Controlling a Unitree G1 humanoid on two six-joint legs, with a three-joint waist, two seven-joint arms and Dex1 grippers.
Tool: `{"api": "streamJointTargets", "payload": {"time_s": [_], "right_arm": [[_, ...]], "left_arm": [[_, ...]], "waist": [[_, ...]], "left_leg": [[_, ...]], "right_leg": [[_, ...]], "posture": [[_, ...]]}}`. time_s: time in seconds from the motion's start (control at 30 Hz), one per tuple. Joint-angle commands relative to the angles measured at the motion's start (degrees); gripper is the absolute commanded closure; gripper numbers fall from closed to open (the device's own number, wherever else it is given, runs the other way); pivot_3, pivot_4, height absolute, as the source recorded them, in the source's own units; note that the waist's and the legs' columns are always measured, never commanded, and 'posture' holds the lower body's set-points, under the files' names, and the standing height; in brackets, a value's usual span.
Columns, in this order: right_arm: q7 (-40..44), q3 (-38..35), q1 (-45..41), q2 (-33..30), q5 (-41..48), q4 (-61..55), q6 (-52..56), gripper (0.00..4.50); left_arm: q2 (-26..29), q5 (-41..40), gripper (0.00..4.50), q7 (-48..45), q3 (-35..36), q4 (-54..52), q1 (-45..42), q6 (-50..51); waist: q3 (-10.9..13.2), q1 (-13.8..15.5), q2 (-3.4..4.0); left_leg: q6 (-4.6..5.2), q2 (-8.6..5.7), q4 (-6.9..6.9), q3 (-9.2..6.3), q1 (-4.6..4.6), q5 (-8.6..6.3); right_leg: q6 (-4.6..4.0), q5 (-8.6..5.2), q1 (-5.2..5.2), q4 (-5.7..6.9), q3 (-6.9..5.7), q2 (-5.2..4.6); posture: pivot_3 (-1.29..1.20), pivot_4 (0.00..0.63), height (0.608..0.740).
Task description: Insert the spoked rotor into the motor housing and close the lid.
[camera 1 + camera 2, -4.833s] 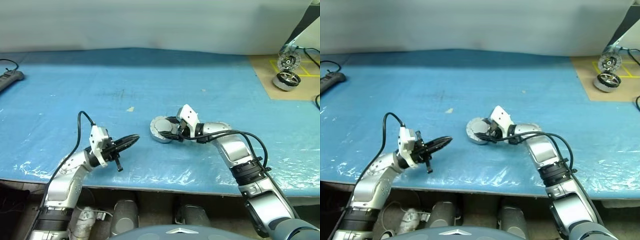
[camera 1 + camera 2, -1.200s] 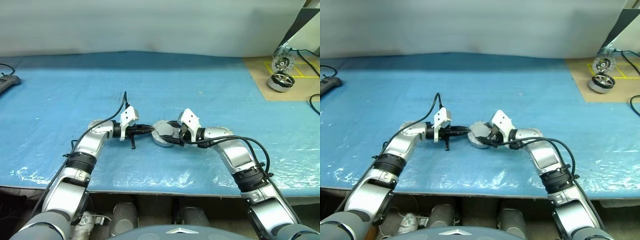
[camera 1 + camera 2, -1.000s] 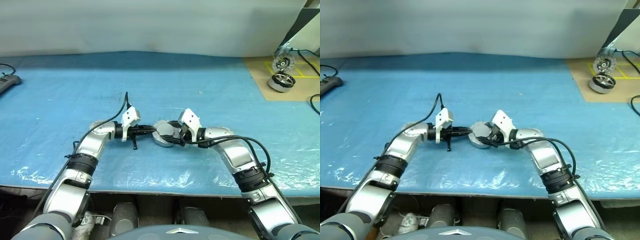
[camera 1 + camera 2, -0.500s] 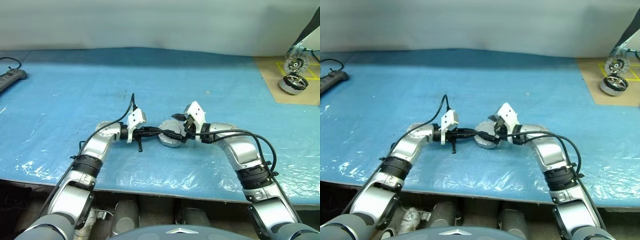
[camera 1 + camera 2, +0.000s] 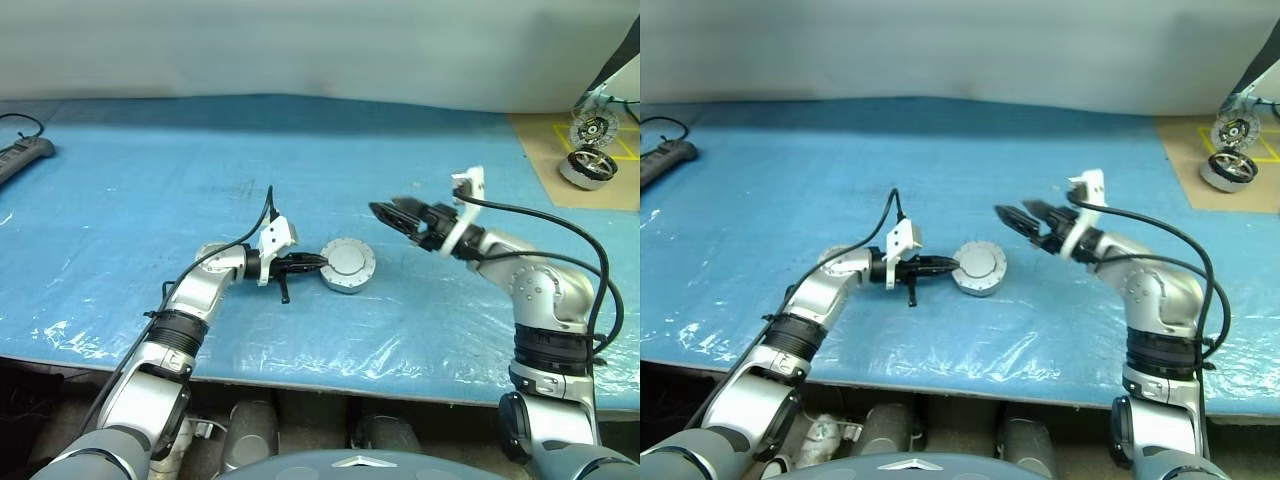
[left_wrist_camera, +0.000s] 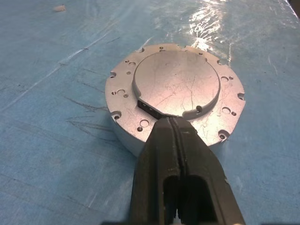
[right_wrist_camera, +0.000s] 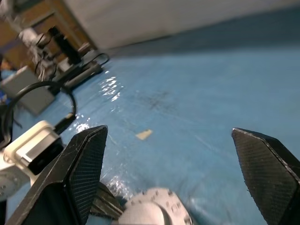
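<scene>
The motor housing (image 5: 347,265) lies flat on the blue sheet as a squat silver puck. Its lid (image 6: 176,89) is down on top of it, plain grey face up. The spoked rotor is hidden. My left gripper (image 5: 320,265) is shut with nothing between its fingers, and its tip (image 6: 169,124) rests on the housing's rim on the left side. My right gripper (image 5: 388,210) hangs above the sheet to the right of the housing, apart from it, with its fingers (image 7: 84,164) spread wide open and nothing between them.
A second motor unit (image 5: 580,165) with an upright striped disc (image 5: 587,128) stands on a brown board at the far right. A power strip (image 5: 20,158) lies at the far left edge. A small pale scrap (image 7: 144,134) lies on the sheet beyond the housing.
My right gripper has opened wide, left the housing's right side and swung up and to the right, rolling as it went. The left gripper has stayed against the housing.
</scene>
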Motion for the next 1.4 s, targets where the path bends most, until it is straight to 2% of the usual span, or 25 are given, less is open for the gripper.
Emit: {"api": "streamJointTargets", "payload": {"time_s": [0.03, 0.17, 0.37, 0.57, 0.8, 0.9, 1.03, 1.07, 1.2, 1.4], "right_arm": [[-5.62, -10.58, 3.03, 1.25, 9.86, 2.08, 9.67, 0.01], [-7.86, -10.16, 10.22, 3.65, 14.97, -4.81, 15.06, 0.01], [-8.03, 0.4, 16.17, 4.76, 12.42, -10.14, 13.9, 0.01], [-8.98, 7.02, 14.96, 7.04, 8.65, -5.91, 8.28, 0.01], [-8.92, 8.0, 11.34, 10.36, 9.25, -1.79, 3.97, 0.01], [-8.85, 7.92, 11.02, 10.9, 9.74, -1.77, 2.86, 0.64], [-8.53, 8.12, 11.44, 10.63, 9.95, -1.91, 2.32, 1.99], [-8.51, 8.26, 11.63, 10.6, 9.91, -2.0, 2.23, 2.15], [-8.81, 8.61, 11.93, 10.91, 9.92, -2.04, 1.93, 2.15], [-10.55, 6.17, 10.83, 12.38, 13.35, -1.26, 3.48, 2.15]], "left_arm": [[0.52, 1.42, 4.5, -0.17, -1.92, 0.56, 1.72, 0.4], [0.91, 0.96, 4.5, -0.23, -1.37, -0.11, 1.47, 0.55], [0.29, 1.26, 4.5, -0.26, -1.89, 1.05, 1.18, -0.49], [-0.33, 2.46, 4.5, -0.38, -2.1, 7.34, 0.91, -5.48], [0.35, 2.14, 4.5, -1.02, -1.56, 8.2, -0.21, -5.85], [-0.17, 2.59, 4.5, -0.52, -1.83, 9.32, -0.24, -6.76], [-0.71, 2.93, 4.5, -0.13, -2.0, 11.1, -0.62, -7.88], [-0.68, 2.76, 4.5, -0.31, -1.89, 10.97, -0.76, -7.69], [-0.52, 1.34, 4.5, -1.13, -0.94, 9.5, -1.51, -6.31], [0.31, -10.23, 4.5, -3.46, 5.66, -1.76, -3.38, 8.93]], "waist": [[0.03, 0.07, 0.14], [0.0, 0.05, 0.29], [0.06, 0.07, 0.49], [0.05, 0.11, 0.47], [0.04, -0.08, 0.46], [0.05, 0.01, 0.46], [0.05, 0.13, 0.46], [0.05, 0.15, 0.46], [0.05, 0.16, 0.46], [0.12, -0.15, 0.45]], "left_leg": [[-0.01, 0.0, 0.01, 0.01, -0.02, 0.01], [0.07, 0.11, -0.02, 0.01, -0.03, 0.1], [-0.15, 0.13, 0.03, 0.0, 0.05, -0.01], [-0.19, 0.08, 0.01, -0.05, 0.24, 0.0], [-0.22, 0.09, 0.01, -0.06, 0.43, 0.01], [-0.23, 0.09, 0.0, -0.06, 0.39, 0.02], [-0.23, 0.05, 0.0, -0.06, 0.29, 0.02], [-0.23, 0.04, 0.01, -0.06, 0.29, 0.02], [-0.23, 0.04, 0.02, -0.06, 0.31, 0.02], [-0.24, 0.07, 0.02, -0.05, 0.05, 0.03]], "right_leg": [[0.0, 0.0, -0.02, 0.0, 0.0, 0.0], [-0.04, -0.02, -0.04, 0.03, -0.25, 0.01], [-0.06, -0.02, 0.04, 0.02, -0.33, -0.01], [-0.04, -0.03, 0.28, -0.04, -0.33, -0.04], [-0.02, -0.03, 0.4, -0.01, -0.31, -0.05], [-0.03, -0.03, 0.38, -0.01, -0.31, -0.04], [-0.04, -0.03, 0.34, -0.02, -0.32, -0.06], [-0.04, -0.02, 0.35, -0.02, -0.32, -0.07], [-0.03, -0.02, 0.36, 0.0, -0.32, -0.09], [-0.05, -0.02, 0.04, 0.09, -0.33, -0.07]], "posture": [[0.0, 0.15, 0.74], [0.0, 0.15, 0.74], [0.0, 0.15, 0.74], [0.0, 0.15, 0.74], [0.0, 0.15, 0.74], [0.0, 0.15, 0.74], [0.0, 0.15, 0.74], [0.0, 0.15, 0.74], [0.0, 0.15, 0.74], [0.0, 0.15, 0.74]]}}
